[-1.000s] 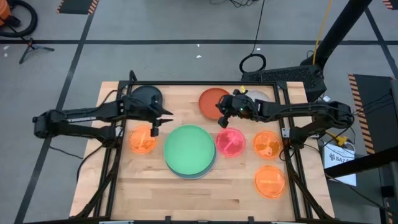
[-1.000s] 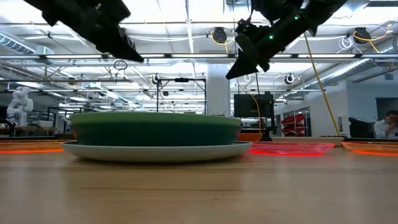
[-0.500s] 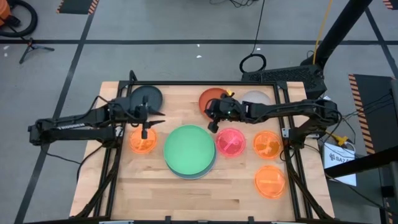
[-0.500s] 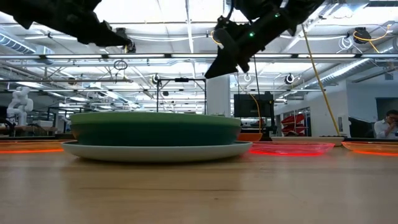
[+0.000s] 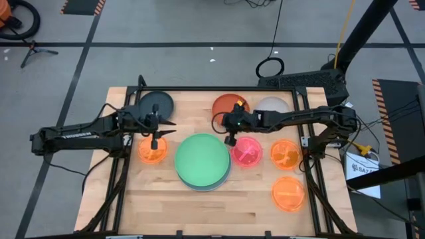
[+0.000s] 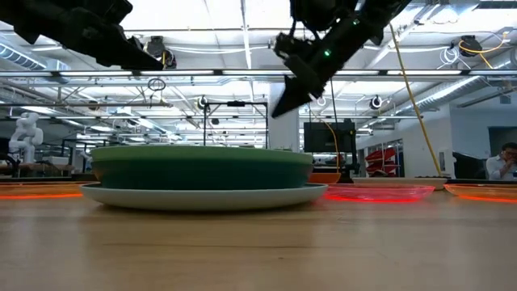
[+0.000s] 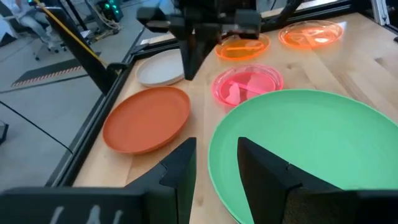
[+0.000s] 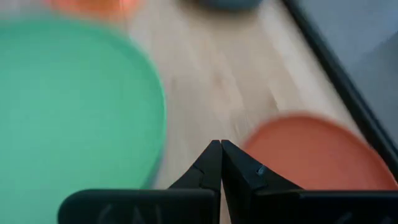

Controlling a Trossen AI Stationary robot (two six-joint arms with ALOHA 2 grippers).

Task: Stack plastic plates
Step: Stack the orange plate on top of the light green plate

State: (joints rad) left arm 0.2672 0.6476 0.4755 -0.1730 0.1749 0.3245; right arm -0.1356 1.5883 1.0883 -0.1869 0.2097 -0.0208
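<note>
A stack of three large plates sits mid-table: light green (image 5: 202,159) on top, dark teal (image 6: 202,173) under it, a pale plate (image 6: 202,195) at the bottom. Around it lie a dark grey plate (image 5: 157,103), a red-orange plate (image 5: 228,105), a whitish plate (image 5: 273,104), a pink small plate (image 5: 247,151) and three small orange plates (image 5: 151,151) (image 5: 285,154) (image 5: 289,192). My left gripper (image 5: 169,127) hovers open above the table between the grey and the left orange plate. My right gripper (image 5: 230,139) hovers shut between the red-orange, green and pink plates.
A black frame rail (image 5: 219,89) runs along the table's far edge and down both sides. Bare wood (image 5: 199,209) lies along the near edge in front of the stack. In the low view both grippers (image 6: 153,58) (image 6: 277,111) hang well above the plates.
My left gripper has moved slightly toward the table's left edge. My right gripper has moved toward the left, from beside the whitish plate to the gap between the red-orange and green plates, then slightly toward the near edge. No plate has moved.
</note>
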